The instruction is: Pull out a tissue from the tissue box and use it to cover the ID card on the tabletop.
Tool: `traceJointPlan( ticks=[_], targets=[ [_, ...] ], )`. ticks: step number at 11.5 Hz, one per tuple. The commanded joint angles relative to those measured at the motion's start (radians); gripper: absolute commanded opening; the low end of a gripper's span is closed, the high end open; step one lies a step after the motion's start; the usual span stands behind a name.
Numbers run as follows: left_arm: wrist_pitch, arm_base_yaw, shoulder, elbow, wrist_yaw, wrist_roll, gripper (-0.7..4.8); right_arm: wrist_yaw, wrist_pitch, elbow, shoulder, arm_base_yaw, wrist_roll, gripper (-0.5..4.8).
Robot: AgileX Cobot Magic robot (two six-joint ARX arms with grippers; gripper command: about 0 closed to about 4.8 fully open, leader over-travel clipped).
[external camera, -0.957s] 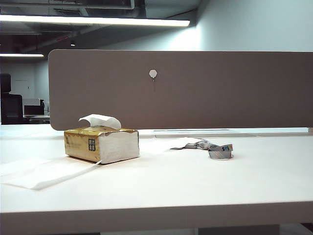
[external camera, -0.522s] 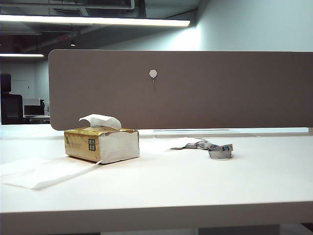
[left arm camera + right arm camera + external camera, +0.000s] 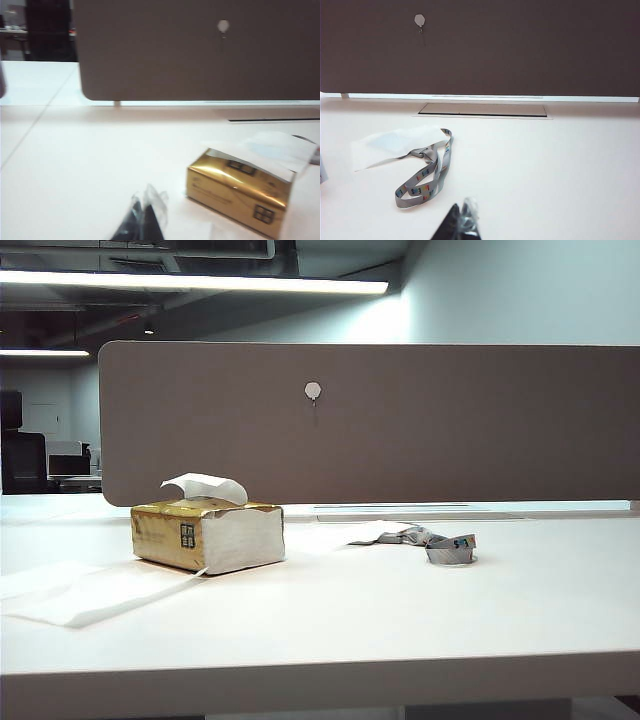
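**Both grippers empty after the work, tissue already over the card**

Exterior view, left to right:
- Long flat sheet point(image 3: 95, 590) lower left on the tabletop point(image 3: 400, 620), wider than the pack. Not the target.
- Tissue box point(image 3: 208, 535) left of centre. Long axis runs obliquely across frame, white end toward the camera and right, dark label on the gold side. Tissue point(image 3: 205, 486) stands out of the top slot, curling right.
- ID card point(image 3: 378, 532) right of centre, lying flat, very thin from this angle. In the right wrist view it's a faint bluish patch under a white tissue, long axis about left-right in frame, clip end to the right.
- Lanyard point(image 3: 450, 545) right of the card, looped, clipped to it.
- Partition point(image 3: 400, 420) behind everything.

Grippers: neither shows in the exterior view.
- Left gripper point(image 3: 142, 220) at bottom of the left wrist view, fingertips look together, empty, near the box point(image 3: 240, 192) but apart from it.
- Right gripper point(image 3: 462, 225) at bottom of the right wrist view, jaws together, empty, just short of the lanyard loop point(image 3: 422, 180).

Risks during the job, now past, my read:
- Soft pack is light. A one-handed pull could lift or drag it unless the other gripper pins it.
- Grabbing the big sheet instead of the popped tissue.
- Thin tissue could tear or come out in a bunch.
- Drop could land on the lanyard, leaving the card showing.
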Motion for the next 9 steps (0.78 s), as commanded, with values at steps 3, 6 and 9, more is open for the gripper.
traceJointPlan(
  ticks=[3,6,9],
  targets=[
    [0.006,0.000,0.001,0.004,-0.050,0.121,-0.06,0.025,0.019,0.000,-0.001,0.000,-0.003,-0.01],
    [0.007,0.000,0.001,0.004,-0.103,0.120,-0.06,0.025,0.018,0.000,-0.001,0.000,-0.003,-0.01],
    [0.006,0.000,0.001,0.004,-0.140,0.113,-0.06,0.025,0.018,0.000,-0.001,0.000,-0.003,-0.01]
  ],
)
